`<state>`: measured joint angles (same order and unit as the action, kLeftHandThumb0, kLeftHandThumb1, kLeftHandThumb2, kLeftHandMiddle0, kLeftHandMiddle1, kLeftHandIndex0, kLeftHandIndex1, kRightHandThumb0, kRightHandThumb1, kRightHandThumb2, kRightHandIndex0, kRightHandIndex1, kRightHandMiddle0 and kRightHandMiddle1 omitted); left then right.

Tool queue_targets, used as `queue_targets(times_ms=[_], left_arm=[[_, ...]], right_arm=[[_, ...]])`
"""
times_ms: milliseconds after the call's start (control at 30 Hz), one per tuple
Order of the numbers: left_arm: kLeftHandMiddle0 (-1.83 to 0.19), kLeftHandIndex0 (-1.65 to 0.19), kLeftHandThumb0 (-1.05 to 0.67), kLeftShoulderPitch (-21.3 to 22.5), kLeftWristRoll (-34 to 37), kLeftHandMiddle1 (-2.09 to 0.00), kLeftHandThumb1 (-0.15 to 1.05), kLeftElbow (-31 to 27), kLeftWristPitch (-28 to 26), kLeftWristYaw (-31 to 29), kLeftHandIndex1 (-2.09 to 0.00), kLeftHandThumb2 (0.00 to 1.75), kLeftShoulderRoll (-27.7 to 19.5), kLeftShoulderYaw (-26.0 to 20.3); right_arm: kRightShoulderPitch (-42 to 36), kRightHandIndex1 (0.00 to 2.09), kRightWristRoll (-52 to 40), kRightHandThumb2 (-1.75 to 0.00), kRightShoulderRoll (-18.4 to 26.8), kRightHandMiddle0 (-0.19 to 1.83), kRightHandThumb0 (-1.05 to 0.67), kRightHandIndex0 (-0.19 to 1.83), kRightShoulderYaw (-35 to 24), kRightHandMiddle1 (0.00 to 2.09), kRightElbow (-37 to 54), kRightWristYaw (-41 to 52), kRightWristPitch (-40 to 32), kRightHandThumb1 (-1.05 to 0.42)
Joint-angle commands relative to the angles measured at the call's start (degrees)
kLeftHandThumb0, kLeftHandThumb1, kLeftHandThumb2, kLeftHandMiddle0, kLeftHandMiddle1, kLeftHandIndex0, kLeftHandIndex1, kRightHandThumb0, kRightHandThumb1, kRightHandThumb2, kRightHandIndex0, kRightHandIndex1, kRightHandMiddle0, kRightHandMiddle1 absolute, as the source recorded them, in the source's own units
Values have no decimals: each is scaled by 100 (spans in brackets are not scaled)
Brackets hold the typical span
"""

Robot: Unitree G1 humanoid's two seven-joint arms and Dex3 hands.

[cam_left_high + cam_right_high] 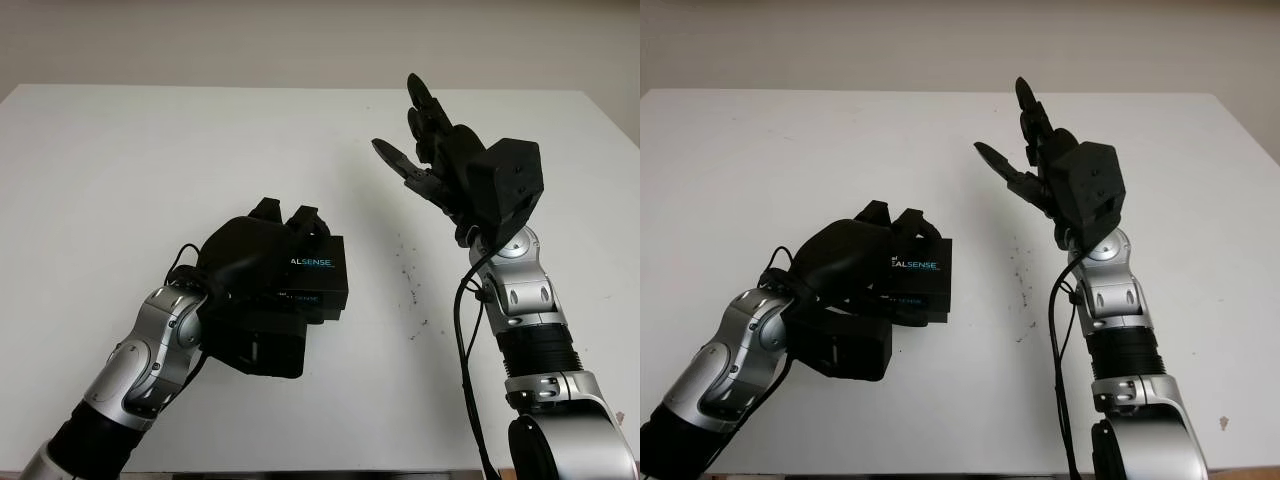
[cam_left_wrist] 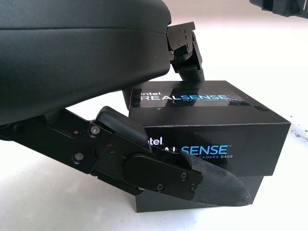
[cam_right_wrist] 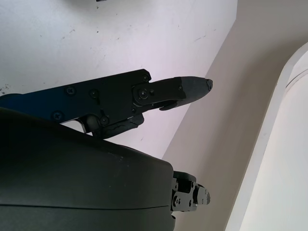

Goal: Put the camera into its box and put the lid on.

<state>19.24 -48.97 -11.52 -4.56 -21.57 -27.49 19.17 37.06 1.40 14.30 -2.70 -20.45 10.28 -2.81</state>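
A black box lid (image 1: pixel 318 264) printed REALSENSE sits on the black box base (image 2: pixel 260 195), left of the table's middle. The lid stands a little proud of the base, which shows below it. My left hand (image 1: pixel 288 238) is shut on the lid, with two fingers (image 1: pixel 305 216) over its far edge and a thumb (image 2: pixel 192 180) across its near side. What is inside the box is hidden. My right hand (image 1: pixel 420 140) is open, raised in the air to the right of the box and well apart from it.
The white table (image 1: pixel 150 160) runs to a far edge by a beige wall. A few dark specks (image 1: pixel 410 275) mark the surface between the box and my right arm.
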Motion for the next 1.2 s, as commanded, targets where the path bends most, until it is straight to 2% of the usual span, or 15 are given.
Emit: queue_targets(times_ms=[0, 400, 433, 467, 500, 533, 567, 600, 633, 667, 767, 933, 1167], left_arm=[[-83, -24, -30, -27, -34, -209, 105, -7, 25, -22, -209, 34, 18, 57], [-77, -28, -28, -117, -210, -209, 105, -96, -114, 43, -209, 29, 0, -20], [-65, -20, -29, -114, -289, -209, 105, -132, -159, -18, -209, 28, -26, -6], [-38, -7, -36, -109, -352, -209, 105, -158, -195, -68, -206, 28, -38, 8], [-28, -2, -38, -75, -503, -209, 105, -187, -213, -201, -204, 28, -110, 66], [-10, 6, -46, -34, -692, -198, 105, -233, -259, -427, -181, 31, -183, 136], [3, 11, -60, 13, -912, -134, 105, -283, -303, -701, -121, 40, -259, 212], [-1, 8, -68, 50, -1125, -81, 105, -333, -339, -967, -77, 47, -323, 279], [0, 8, -75, 77, -1333, -46, 105, -385, -355, -1239, -46, 53, -383, 343], [11, 15, -84, 91, -1475, -20, 105, -421, -360, -1419, -20, 60, -409, 376], [18, 19, -93, 111, -1710, -2, 105, -527, -365, -1934, -2, 68, -430, 418], [19, 19, -97, 104, -1790, 0, 105, -607, -292, -2292, 0, 72, -405, 362], [19, 19, -101, 123, -1703, 0, 105, -576, -232, -2422, 0, 73, -381, 292]], right_arm=[[-12, 5, -38, -18, 0, -8, -49, -8, -24, 5, -10, 0, 54, -105], [35, 6, -37, -18, 35, -8, -49, -7, -19, 5, -55, 42, 69, -105], [39, 5, -38, -18, 40, -8, -49, -8, -19, 5, -52, 51, 60, -105], [44, 5, -38, -18, 46, -8, -49, -8, -22, 5, -55, 58, 54, -105], [50, 5, -46, -18, 52, -9, -49, -8, -28, 5, -67, 77, 65, -105], [51, 5, -53, -18, 56, -9, -49, -8, -33, 5, -64, 91, 62, -105], [54, 5, -54, -18, 58, -9, -49, -8, -37, 5, -60, 93, 51, -105], [57, 5, -55, -18, 54, -8, -49, -8, -39, 5, -39, 87, 11, -105], [63, 5, -48, -18, 53, -8, -49, -8, -37, 6, -29, 79, -9, -105], [68, 6, -44, -18, 54, -7, -49, -7, -36, 6, -25, 74, -19, -105], [77, 6, -61, -17, 53, -7, -50, -7, -42, 6, -4, 88, -55, -105], [93, 6, -66, -17, 57, -6, -52, -7, -38, 6, 4, 84, -95, -105], [135, 6, -25, -17, 61, -6, -51, -7, -24, 6, -87, 53, -15, -105]])
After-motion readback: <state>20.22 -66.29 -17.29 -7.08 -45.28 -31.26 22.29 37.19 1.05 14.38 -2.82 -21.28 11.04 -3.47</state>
